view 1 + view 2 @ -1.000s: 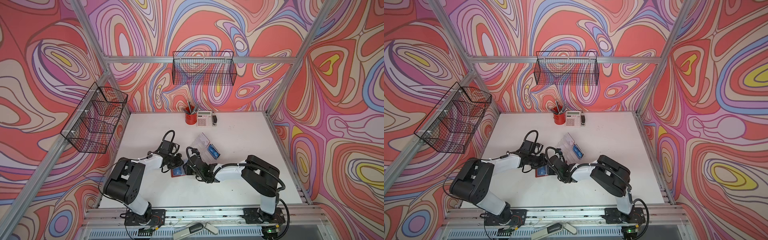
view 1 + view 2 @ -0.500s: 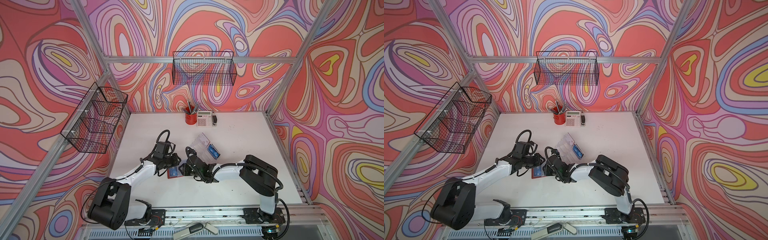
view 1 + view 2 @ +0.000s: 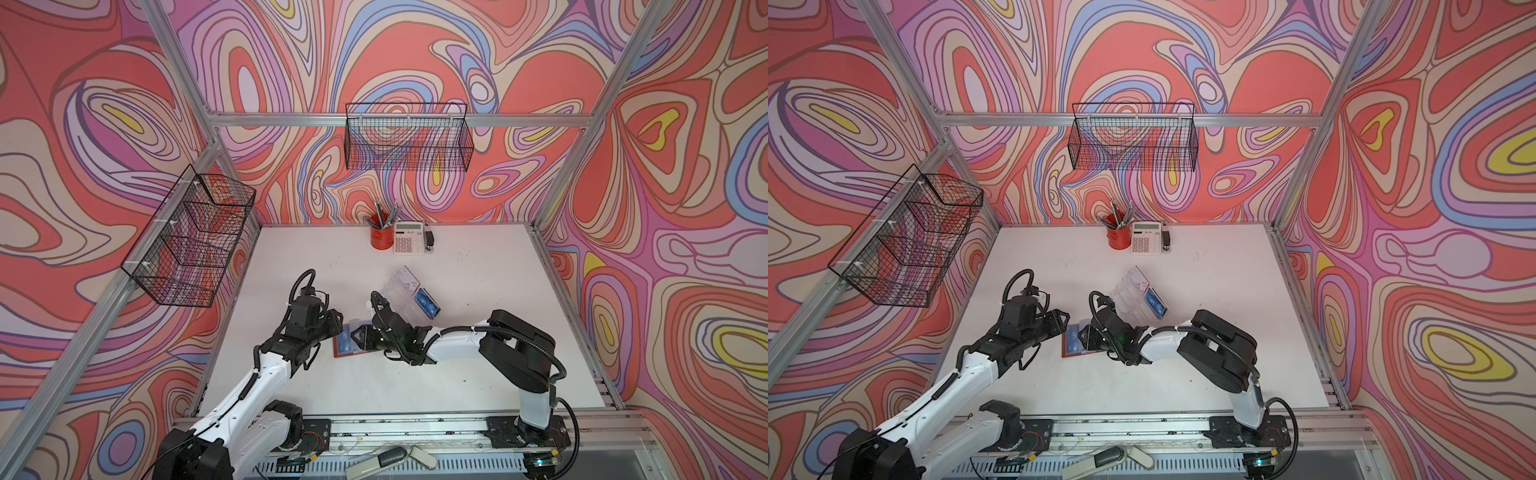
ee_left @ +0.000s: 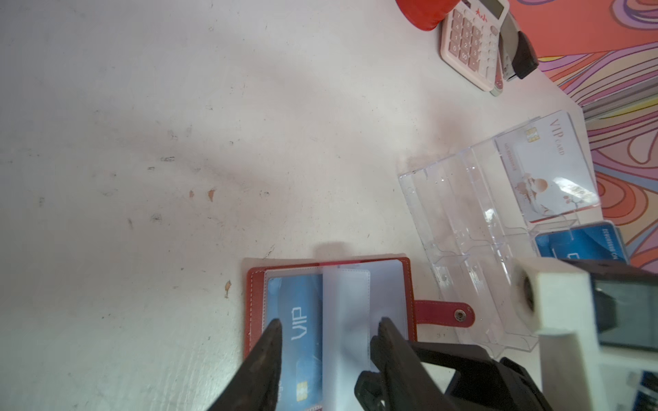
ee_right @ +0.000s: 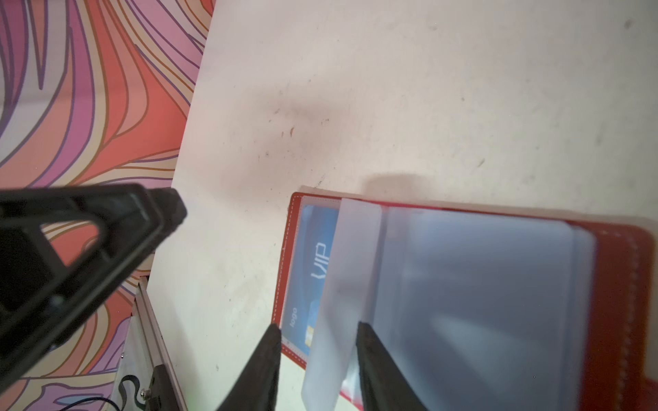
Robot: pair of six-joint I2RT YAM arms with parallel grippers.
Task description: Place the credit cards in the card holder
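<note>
The red card holder (image 3: 347, 352) (image 4: 254, 284) (image 5: 619, 284) lies open on the white table between both grippers. A blue VIP credit card (image 3: 345, 332) (image 4: 295, 320) (image 5: 313, 256) sits in its left clear sleeve. My left gripper (image 3: 336, 322) (image 4: 329, 322) is open just over that card and holds nothing. My right gripper (image 3: 359, 334) (image 5: 318, 326) is open at the holder's other side, and a frosted sleeve page (image 5: 341, 284) stands up between its fingers. A clear stand (image 3: 401, 297) (image 4: 473, 227) behind holds a white VIP card (image 4: 544, 170) and a blue card (image 3: 426, 305) (image 4: 584, 245).
A red pen cup (image 3: 379, 239), a calculator (image 3: 409, 237) and a black stapler (image 3: 430, 241) line the table's back edge. Wire baskets hang on the left wall (image 3: 187, 241) and the back wall (image 3: 409, 139). The left gripper's finger (image 5: 106, 231) shows in the right wrist view.
My left gripper went from shut to open and drew slightly left off the holder, leaving the blue card in the sleeve. Its arm dropped lower. The right arm stayed put.
</note>
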